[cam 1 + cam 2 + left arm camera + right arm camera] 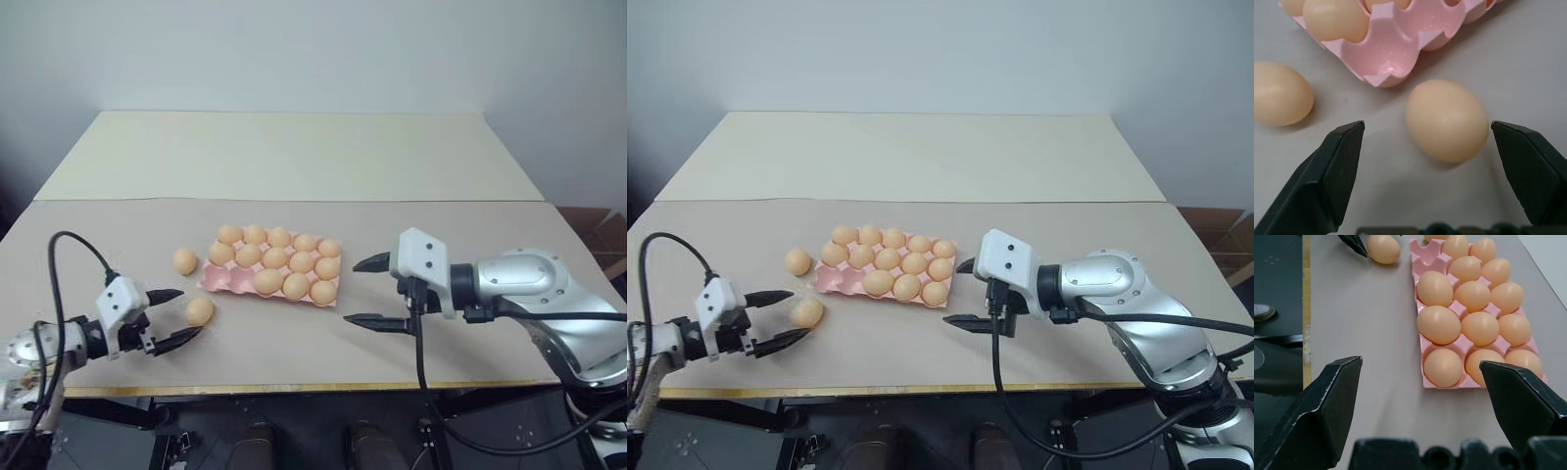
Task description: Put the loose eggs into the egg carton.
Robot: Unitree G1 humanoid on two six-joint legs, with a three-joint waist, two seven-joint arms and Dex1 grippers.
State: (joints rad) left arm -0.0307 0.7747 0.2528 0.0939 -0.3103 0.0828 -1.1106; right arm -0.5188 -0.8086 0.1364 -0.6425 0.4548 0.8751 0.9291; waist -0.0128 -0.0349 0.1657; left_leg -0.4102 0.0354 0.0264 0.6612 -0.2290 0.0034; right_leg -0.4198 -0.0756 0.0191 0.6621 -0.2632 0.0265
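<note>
The pink egg carton (221,282) lies mid-table with several eggs in its cups; the two cups at its near left corner (1396,49) are bare. Two loose eggs rest on the table to its left: one (184,260) beside the carton's left end, the other (200,311) closer to the front edge. My left gripper (190,313) is open, low over the table, and its black fingers (1342,161) flank this nearer egg (1446,120) without touching it. My right gripper (351,291) hovers open and empty just off the carton's right end (1422,350).
The tan tabletop (294,157) stretches far behind the carton, with a seam across its middle. Its front edge (294,389) runs just below both grippers. Black cables (421,372) hang from both wrists.
</note>
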